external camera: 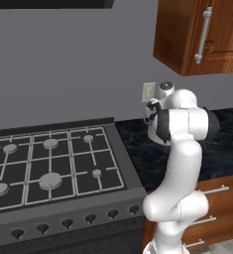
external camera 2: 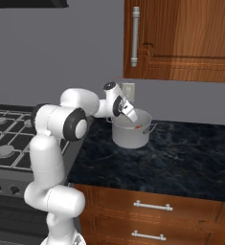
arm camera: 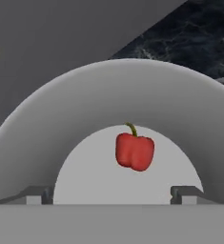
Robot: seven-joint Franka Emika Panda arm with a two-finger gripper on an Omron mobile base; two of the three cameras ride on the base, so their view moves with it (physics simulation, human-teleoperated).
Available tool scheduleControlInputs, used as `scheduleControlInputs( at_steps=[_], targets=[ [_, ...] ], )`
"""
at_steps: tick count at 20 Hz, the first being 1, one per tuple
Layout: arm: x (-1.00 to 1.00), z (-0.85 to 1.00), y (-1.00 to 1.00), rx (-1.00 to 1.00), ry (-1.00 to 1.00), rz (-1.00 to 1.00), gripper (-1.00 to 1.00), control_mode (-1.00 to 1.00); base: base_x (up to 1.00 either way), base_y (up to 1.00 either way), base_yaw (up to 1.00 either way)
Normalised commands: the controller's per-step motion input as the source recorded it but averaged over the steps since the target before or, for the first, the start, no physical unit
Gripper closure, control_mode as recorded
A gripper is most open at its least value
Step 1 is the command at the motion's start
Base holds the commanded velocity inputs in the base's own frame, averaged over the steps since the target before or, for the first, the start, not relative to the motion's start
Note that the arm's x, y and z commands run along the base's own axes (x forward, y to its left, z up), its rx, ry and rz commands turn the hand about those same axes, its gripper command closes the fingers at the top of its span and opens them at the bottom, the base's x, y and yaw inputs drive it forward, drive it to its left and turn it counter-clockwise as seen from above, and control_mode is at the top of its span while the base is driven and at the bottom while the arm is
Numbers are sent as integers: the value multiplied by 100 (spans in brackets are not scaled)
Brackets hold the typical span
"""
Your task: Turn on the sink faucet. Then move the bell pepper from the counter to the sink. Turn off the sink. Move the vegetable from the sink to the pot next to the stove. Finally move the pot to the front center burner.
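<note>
Arm bent over the counter (external camera 2: 181,153), gripper (arm camera: 113,193) poised above the pot (external camera 2: 130,134), fingers spread wide and empty, red pepper (arm camera: 134,150) lying loose on the pot's floor

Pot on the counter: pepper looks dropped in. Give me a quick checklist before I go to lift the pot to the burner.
1. Bell pepper lying inside the pot: ok.
2. Gripper open, fingers apart and clear of the pepper: ok.
3. Pot upright on the counter beside the stove: ok.
4. Front center burner bare: ok.
5. Pot handle reachable: cannot tell.
6. Burner knobs off: cannot tell.
</note>
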Motion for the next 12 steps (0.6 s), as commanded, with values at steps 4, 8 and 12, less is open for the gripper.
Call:
scheduleControlInputs(
  at_steps=[4,8,12],
  targets=[
    [-29,25,57,-5,-10,0,-100,-100,0,0,0],
    [-22,29,59,-4,-3,3,-100,-100,0,0,0],
    [-14,49,40,-1,0,2,-100,-100,0,0,0]
  ],
)
